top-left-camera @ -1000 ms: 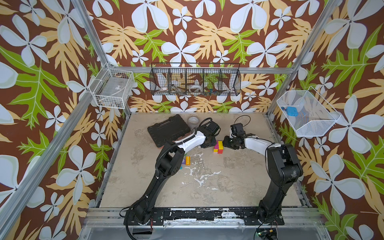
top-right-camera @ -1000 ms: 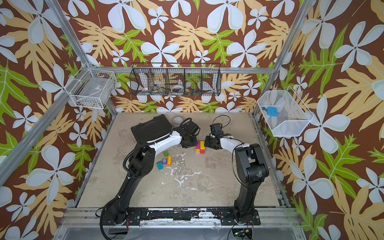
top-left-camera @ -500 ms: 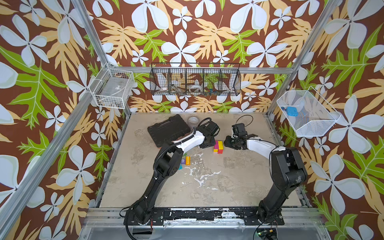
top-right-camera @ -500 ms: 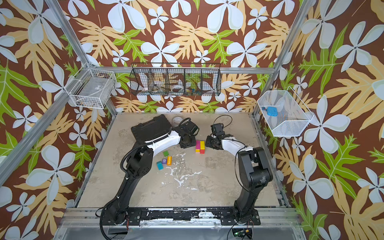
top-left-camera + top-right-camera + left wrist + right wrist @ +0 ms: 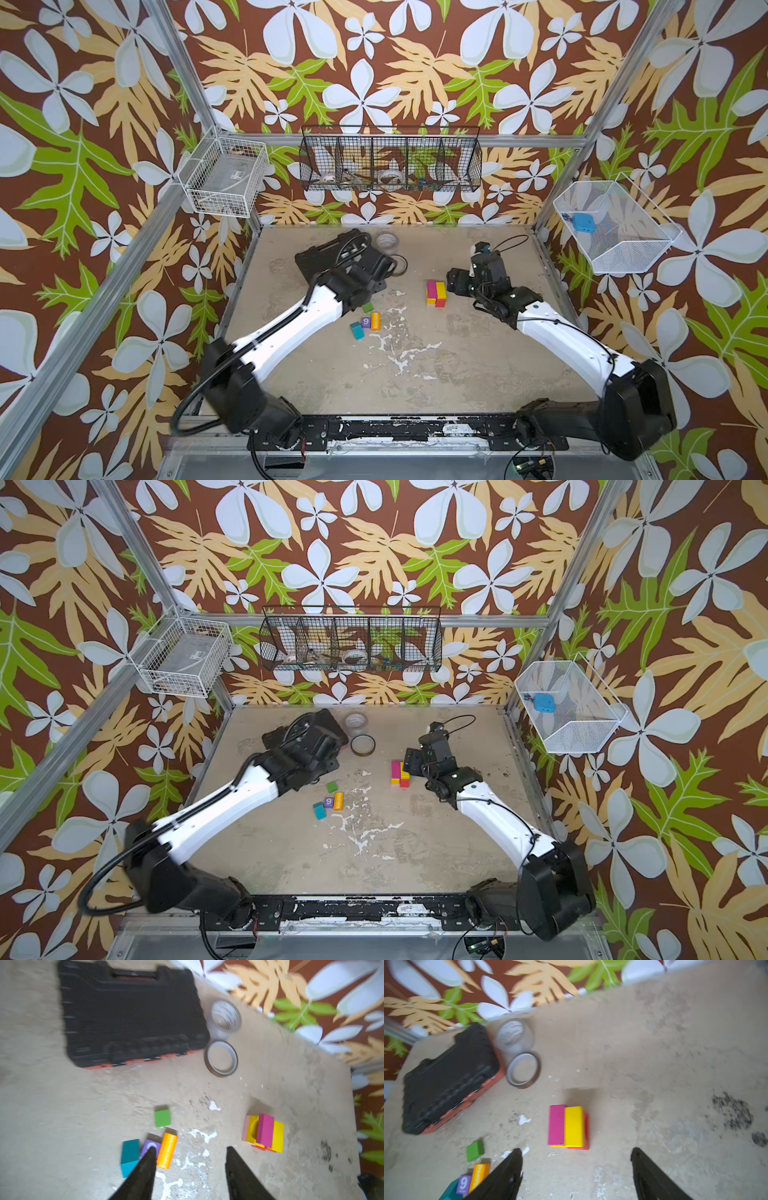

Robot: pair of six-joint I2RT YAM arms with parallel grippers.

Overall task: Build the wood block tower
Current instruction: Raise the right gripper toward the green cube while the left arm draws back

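The tower [image 5: 435,293] is a low stack: a magenta brick [image 5: 556,1124] and a yellow brick [image 5: 574,1126] lie side by side on a red one, with a yellow arch [image 5: 252,1129] and a pink block at one side. No gripper touches it. My left gripper [image 5: 190,1148] is open and empty, above the table near the loose wood blocks. Those are a green cube [image 5: 368,308], a purple "9" cube [image 5: 365,322], an orange cylinder [image 5: 375,321] and a teal piece [image 5: 356,330]. My right gripper [image 5: 576,1149] is open and empty, just right of the tower.
A black tool case [image 5: 328,257] lies at the back left, partly under my left arm. A dark tape roll [image 5: 221,1057] and a clear one [image 5: 226,1016] sit beside it. Wire baskets [image 5: 390,164] hang on the walls. White paint marks [image 5: 399,349] streak the table's middle.
Both grippers have opened and drawn away from the tower. The left arm has pulled back to the left, the right one slightly to the right. The tower stands free.
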